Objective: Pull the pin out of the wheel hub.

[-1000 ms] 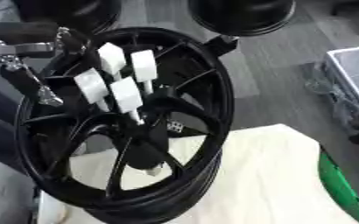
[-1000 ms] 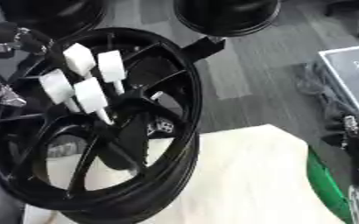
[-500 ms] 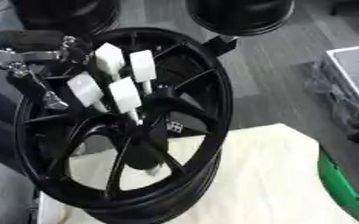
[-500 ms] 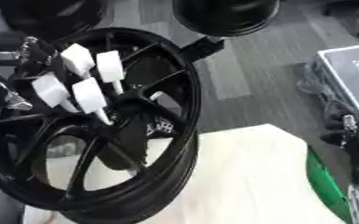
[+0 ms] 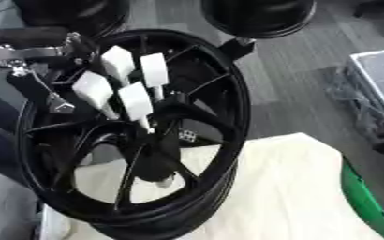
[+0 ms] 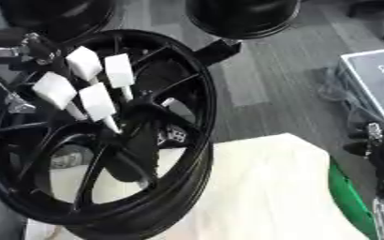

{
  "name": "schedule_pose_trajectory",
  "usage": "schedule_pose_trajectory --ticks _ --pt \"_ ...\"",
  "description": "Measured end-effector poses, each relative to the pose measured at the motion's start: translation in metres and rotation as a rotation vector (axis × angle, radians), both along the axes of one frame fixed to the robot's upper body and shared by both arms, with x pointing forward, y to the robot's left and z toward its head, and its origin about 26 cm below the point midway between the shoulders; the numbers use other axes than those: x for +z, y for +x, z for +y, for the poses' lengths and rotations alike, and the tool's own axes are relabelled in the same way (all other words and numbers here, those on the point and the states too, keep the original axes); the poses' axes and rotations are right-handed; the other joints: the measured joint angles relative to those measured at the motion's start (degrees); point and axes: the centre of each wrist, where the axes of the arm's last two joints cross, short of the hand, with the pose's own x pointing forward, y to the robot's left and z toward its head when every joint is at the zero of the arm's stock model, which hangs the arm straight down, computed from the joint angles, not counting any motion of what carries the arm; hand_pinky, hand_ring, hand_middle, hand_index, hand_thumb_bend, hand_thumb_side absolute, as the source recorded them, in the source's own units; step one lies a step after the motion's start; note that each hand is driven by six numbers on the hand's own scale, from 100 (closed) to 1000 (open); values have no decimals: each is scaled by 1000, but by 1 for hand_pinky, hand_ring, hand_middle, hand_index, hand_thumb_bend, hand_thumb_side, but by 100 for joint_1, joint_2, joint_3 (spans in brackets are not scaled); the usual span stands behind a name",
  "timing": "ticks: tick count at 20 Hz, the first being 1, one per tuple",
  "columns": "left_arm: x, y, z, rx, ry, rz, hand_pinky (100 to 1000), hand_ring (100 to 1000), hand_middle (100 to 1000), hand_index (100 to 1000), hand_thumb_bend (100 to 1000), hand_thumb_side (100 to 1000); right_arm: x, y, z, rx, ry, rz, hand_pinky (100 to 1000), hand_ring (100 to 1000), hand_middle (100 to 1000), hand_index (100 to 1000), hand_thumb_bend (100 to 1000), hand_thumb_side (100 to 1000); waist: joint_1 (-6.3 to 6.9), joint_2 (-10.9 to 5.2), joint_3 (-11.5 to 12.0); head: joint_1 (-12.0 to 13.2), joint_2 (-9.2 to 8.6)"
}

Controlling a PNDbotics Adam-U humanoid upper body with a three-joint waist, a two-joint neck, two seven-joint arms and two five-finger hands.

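A black spoked wheel hub (image 5: 220,93) stands tilted on a white cloth (image 5: 293,187). My left hand (image 5: 117,91), black with silvery fingertips, comes in from the upper left. Its fingers are beside the leftmost of four white pins standing in the wheel, left of the hub's centre (image 5: 175,133). A small pale piece (image 6: 164,101) shows beside the centre. My right hand (image 6: 381,149) is a dark shape at the right edge, its fingers unclear.
Two other black wheels (image 5: 257,16) lie on the grey floor behind. A grey case (image 6: 375,79) sits at the right, with a green edge (image 6: 351,201) below it. The cloth spreads right of the hub.
The left arm's wrist section at the upper left has shifted slightly. The fingers stay by the leftmost white pin and the wheel has not moved.
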Motion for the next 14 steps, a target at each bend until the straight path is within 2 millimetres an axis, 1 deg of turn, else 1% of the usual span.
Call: schedule_pose_trajectory --ticks 3,6,8,11,12,14 --pt "21 -2 2 -3 -59 -22 296 100 413 549 315 130 0 0 0 0 0 0 669 537 585 751 100 967 -1 0 11 0 0" --pt "46 -10 17 16 -114 -53 304 100 419 555 329 160 0 0 0 -3 0 2 670 537 585 751 100 979 -1 -1 74 -6 0" --pt "64 -20 35 38 -156 -77 307 100 423 559 335 169 -1 -1 -1 -8 1 5 669 537 585 751 100 981 0 -1 139 -24 0" --pt "84 -39 61 77 -201 -91 309 100 429 567 349 182 -2 -3 -2 -15 1 8 670 537 585 752 100 984 -2 -3 177 -42 0" --pt "87 -45 70 96 -213 -89 309 100 429 568 358 183 -3 -3 -3 -21 2 8 670 537 585 752 100 985 -3 -4 210 -64 0" --pt "86 -58 100 174 -237 -67 318 106 435 577 375 181 -4 -5 -5 -33 3 11 670 537 585 752 100 983 -23 -5 314 -114 0"
